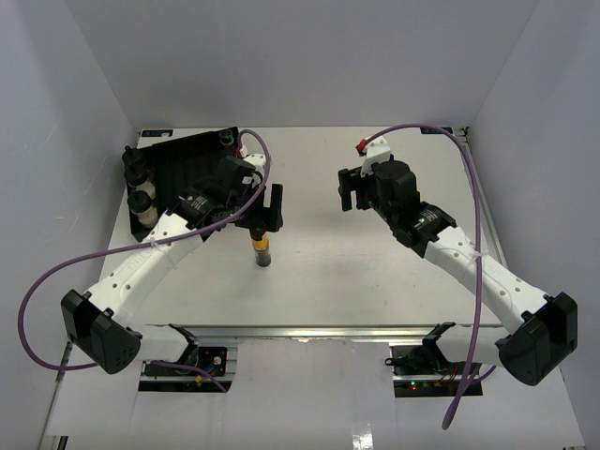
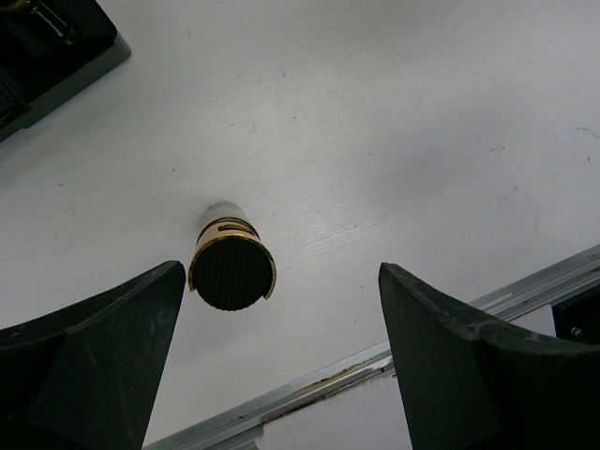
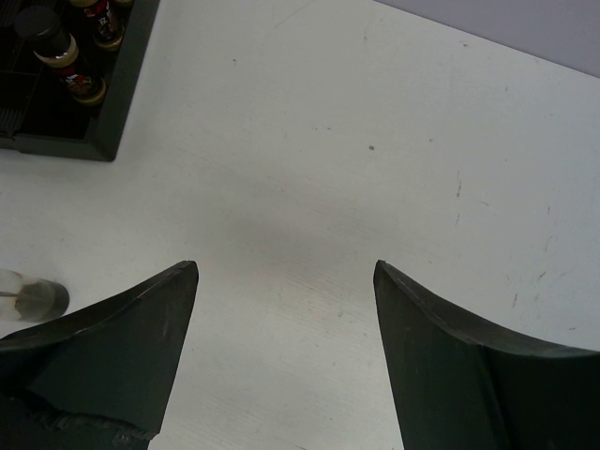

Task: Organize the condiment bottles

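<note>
A slim bottle with a yellow band and a black cap stands upright on the white table. My left gripper hangs open just above and behind it. In the left wrist view the ribbed cap of the bottle sits close to the left finger, below my left gripper and untouched. Black-capped jars with pale contents stand at the left side of the black tray. My right gripper is open over bare table, also in its own wrist view.
The right wrist view has the tray corner at top left with small dark-capped bottles inside. A clear bottle with a dark end shows at that view's left edge. The table's metal front rail lies well in front of the left gripper.
</note>
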`<control>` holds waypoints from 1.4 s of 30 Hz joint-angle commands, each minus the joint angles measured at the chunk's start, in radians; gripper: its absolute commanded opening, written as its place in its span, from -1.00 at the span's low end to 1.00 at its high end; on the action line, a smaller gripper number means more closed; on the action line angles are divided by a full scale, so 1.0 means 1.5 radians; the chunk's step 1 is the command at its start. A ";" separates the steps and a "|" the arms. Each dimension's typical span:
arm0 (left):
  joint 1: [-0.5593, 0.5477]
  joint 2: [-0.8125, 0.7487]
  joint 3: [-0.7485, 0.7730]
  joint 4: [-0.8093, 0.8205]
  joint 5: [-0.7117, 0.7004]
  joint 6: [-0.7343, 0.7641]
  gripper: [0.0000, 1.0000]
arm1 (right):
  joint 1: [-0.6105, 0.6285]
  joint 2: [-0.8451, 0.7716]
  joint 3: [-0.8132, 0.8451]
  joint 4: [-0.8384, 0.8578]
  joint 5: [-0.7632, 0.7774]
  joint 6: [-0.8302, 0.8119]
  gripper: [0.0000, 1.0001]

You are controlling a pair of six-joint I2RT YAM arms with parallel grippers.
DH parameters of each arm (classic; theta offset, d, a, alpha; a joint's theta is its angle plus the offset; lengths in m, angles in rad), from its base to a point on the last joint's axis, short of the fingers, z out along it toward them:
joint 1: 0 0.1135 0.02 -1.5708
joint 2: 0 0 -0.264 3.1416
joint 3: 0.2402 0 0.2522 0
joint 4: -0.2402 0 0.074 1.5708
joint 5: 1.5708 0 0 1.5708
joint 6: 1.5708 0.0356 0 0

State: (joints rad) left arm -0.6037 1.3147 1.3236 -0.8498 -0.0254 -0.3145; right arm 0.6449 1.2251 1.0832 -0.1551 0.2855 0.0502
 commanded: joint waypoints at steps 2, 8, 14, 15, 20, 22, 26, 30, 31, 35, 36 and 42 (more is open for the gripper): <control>-0.003 -0.024 0.014 -0.034 -0.054 -0.008 0.91 | -0.007 -0.008 0.002 0.026 -0.005 0.006 0.64; -0.003 0.002 -0.016 -0.045 -0.081 -0.022 0.85 | -0.011 -0.017 0.004 0.020 -0.007 0.006 0.64; -0.003 0.014 -0.031 -0.029 -0.067 -0.015 0.80 | -0.011 -0.020 0.005 0.017 -0.007 0.004 0.64; -0.003 0.018 -0.033 -0.027 -0.062 -0.015 0.79 | -0.011 -0.019 0.006 0.015 -0.007 0.004 0.64; -0.003 0.032 -0.049 -0.015 -0.051 -0.014 0.69 | -0.013 -0.020 0.007 0.014 -0.007 0.003 0.64; -0.003 0.041 -0.055 -0.013 -0.049 -0.018 0.65 | -0.013 -0.020 0.007 0.014 -0.006 0.004 0.64; -0.003 0.053 -0.060 -0.015 -0.058 -0.026 0.60 | -0.014 -0.021 0.004 0.017 -0.006 0.002 0.64; -0.003 0.062 -0.060 -0.011 -0.058 -0.027 0.51 | -0.014 -0.022 0.001 0.018 -0.006 0.003 0.64; -0.003 0.063 -0.060 -0.012 -0.057 -0.028 0.42 | -0.014 -0.023 0.001 0.019 -0.006 0.003 0.64; -0.003 0.067 -0.054 -0.021 -0.063 -0.037 -0.09 | -0.014 -0.025 -0.003 0.021 -0.006 0.003 0.64; -0.003 0.066 -0.052 -0.024 -0.066 -0.042 -0.20 | -0.014 -0.026 -0.003 0.022 -0.006 0.002 0.64; -0.003 0.057 -0.011 -0.060 -0.104 -0.071 -0.78 | -0.016 -0.029 -0.004 0.023 -0.007 0.003 0.64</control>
State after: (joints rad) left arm -0.6044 1.4258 1.2373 -0.8919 -0.1311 -0.3758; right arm 0.6285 1.2119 1.0824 -0.1564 0.2798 0.0500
